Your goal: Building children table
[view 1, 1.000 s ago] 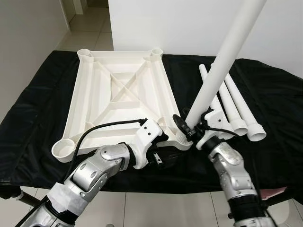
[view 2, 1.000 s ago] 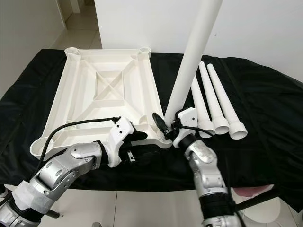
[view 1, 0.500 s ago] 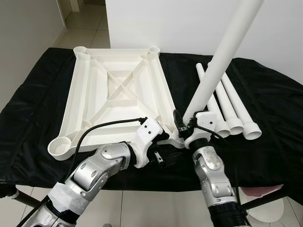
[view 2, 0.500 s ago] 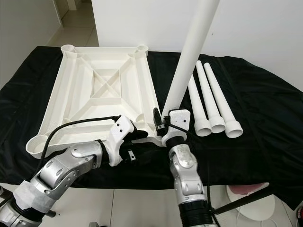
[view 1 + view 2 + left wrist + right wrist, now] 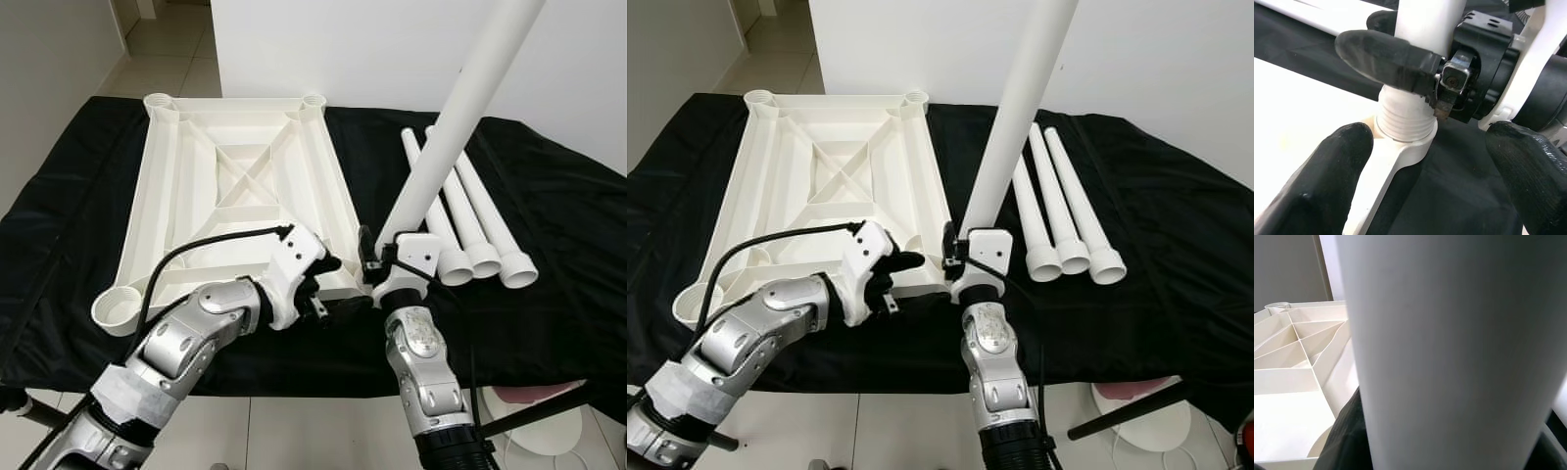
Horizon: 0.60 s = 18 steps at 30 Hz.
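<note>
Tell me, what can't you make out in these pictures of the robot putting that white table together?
- Top end of the raised white plastic leg: cut off by the upper edge of both eye views.
- Near right corner socket of the upturned white ribbed tabletop: hidden in the eye views by the right tool; the left wrist view shows the leg's threads there, but not how deep they sit.
- Right wrist view: the leg blocks most of it.

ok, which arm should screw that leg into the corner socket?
Likely right. The right gripper is shut on the table leg just above its threaded end, which sits at the near corner socket of the upturned tabletop. The left gripper is open beside it, holding nothing.
</note>
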Motion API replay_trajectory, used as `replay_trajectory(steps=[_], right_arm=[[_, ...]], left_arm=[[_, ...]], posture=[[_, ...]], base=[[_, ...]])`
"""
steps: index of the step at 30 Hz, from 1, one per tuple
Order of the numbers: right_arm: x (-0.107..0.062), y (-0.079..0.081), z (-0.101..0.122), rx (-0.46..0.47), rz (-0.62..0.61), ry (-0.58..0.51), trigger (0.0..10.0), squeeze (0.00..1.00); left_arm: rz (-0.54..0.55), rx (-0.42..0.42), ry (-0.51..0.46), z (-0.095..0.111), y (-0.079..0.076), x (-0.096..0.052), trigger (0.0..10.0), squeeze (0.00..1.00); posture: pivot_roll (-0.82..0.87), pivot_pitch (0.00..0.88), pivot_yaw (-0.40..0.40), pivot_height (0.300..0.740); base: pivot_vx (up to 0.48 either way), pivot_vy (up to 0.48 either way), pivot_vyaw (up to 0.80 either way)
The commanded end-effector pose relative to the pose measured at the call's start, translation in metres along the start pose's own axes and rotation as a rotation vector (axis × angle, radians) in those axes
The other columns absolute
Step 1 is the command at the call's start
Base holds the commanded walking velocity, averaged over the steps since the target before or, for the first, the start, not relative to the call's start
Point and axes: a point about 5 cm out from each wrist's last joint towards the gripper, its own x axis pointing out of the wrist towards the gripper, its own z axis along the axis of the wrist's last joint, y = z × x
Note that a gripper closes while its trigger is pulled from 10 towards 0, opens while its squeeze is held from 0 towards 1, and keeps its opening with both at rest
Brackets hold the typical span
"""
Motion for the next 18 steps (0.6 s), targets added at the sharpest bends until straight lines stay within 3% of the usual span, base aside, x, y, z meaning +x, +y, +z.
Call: replay_trajectory(steps=[1,2,14,15,18], right_arm=[[-0.007,-0.015,-0.021,0.005,-0.063,0.104,10.0,0.04],[-0.006,-0.017,-0.019,0.002,-0.056,0.094,10.0,1.0],[-0.001,-0.036,-0.004,0.015,0.098,0.028,10.0,1.0],[0.0,-0.04,-0.004,-0.008,0.163,0.043,10.0,0.03],[-0.001,-0.041,-0.004,-0.018,0.218,0.05,10.0,0.0]], left_arm=[[-0.145,0.01,0.004,-0.001,-0.009,0.0,10.0,0.0],[-0.152,0.012,0.007,-0.001,-0.009,-0.001,10.0,0.0],[-0.158,0.019,0.006,-0.001,-0.009,-0.002,10.0,0.0],[-0.163,0.012,0.011,-0.003,-0.011,-0.003,10.0,0.0],[-0.161,0.013,0.017,-0.005,-0.012,-0.003,10.0,0.0]], posture=[[0.06,0.138,-0.015,0.74],[0.06,0.135,-0.014,0.74],[0.07,0.13,-0.011,0.74],[0.07,0.136,-0.007,0.74],[0.07,0.137,-0.006,0.74]], base=[[0.0,0.0,0.0],[0.0,0.0,0.0],[0.0,0.0,0.0],[0.0,0.0,0.0],[0.0,0.0,0.0]])
